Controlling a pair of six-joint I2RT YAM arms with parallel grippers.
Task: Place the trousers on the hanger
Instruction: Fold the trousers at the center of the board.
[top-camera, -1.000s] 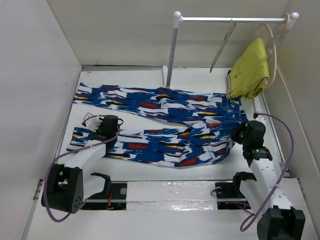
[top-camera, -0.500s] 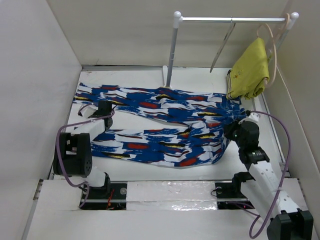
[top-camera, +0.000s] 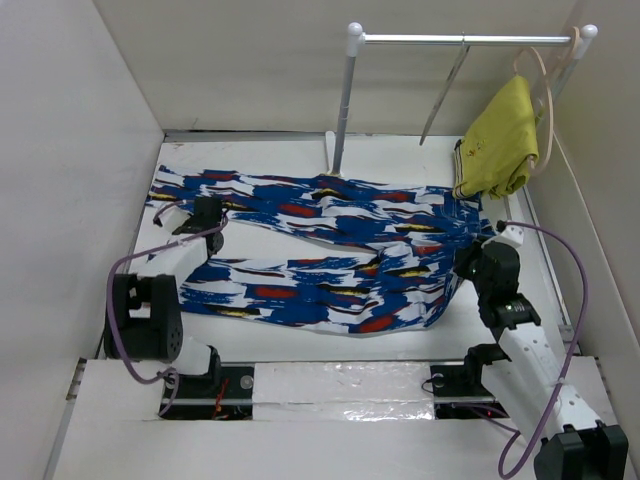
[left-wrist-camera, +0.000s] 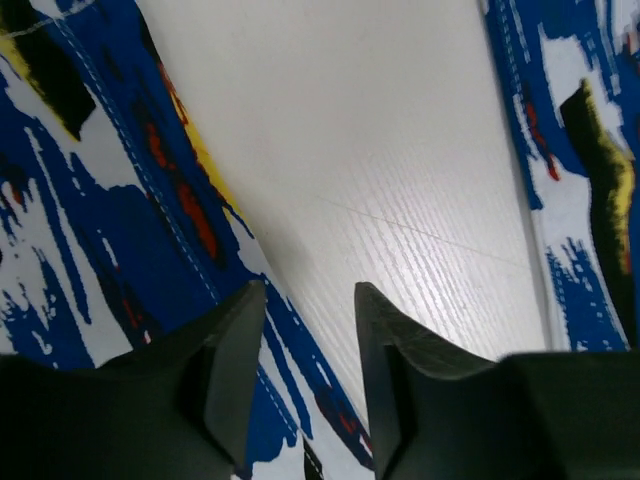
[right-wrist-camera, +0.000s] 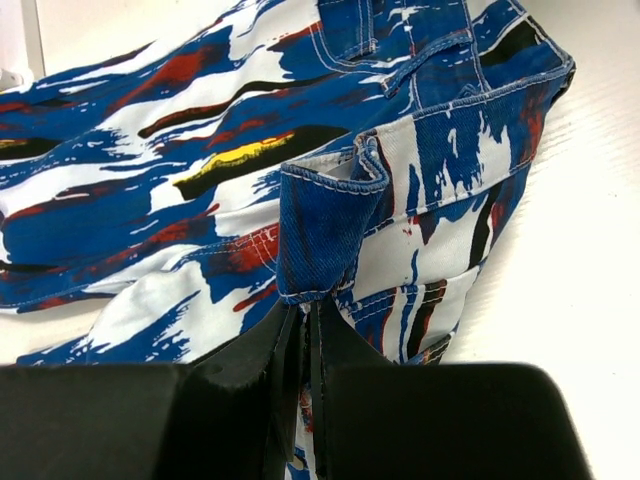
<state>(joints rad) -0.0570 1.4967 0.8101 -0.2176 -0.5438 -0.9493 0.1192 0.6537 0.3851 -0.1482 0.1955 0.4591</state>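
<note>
Across mid worktop (top-camera: 300, 150): trousers (top-camera: 330, 250) lie flat, waist twd right edge, both legs running to left edge, far leg angled twd far-left corner. Bare strip of worktop shows btwn the legs near left edge.

Left fingers (top-camera: 208, 214) sit at that strip, near left edge. Left wrist view: left fingers (left-wrist-camera: 308, 300) part open, nothing btwn them, gap over the edge of one trouser leg; one tip over the hem edge of the trousers (left-wrist-camera: 100, 250), other leg off to the side. Contact w/ fabric: can't tell.

Right fingers (top-camera: 470, 262) at the waist end, near right edge. Right wrist view: right fingers (right-wrist-camera: 305, 312) closed tight on a pinched-up fold of the trousers (right-wrist-camera: 200, 150) at the waistband, fold standing up above the tips; white worktop (right-wrist-camera: 580, 250) beside it.

Hanger (top-camera: 445, 92): grey, seen edge-on, hooked on the rail (top-camera: 420, 39) over the far edge, well apart from the trousers, nothing on it. Yellow garment (top-camera: 500, 140) on a beige hanger (top-camera: 545, 90) at far-right corner, same rail.
</note>
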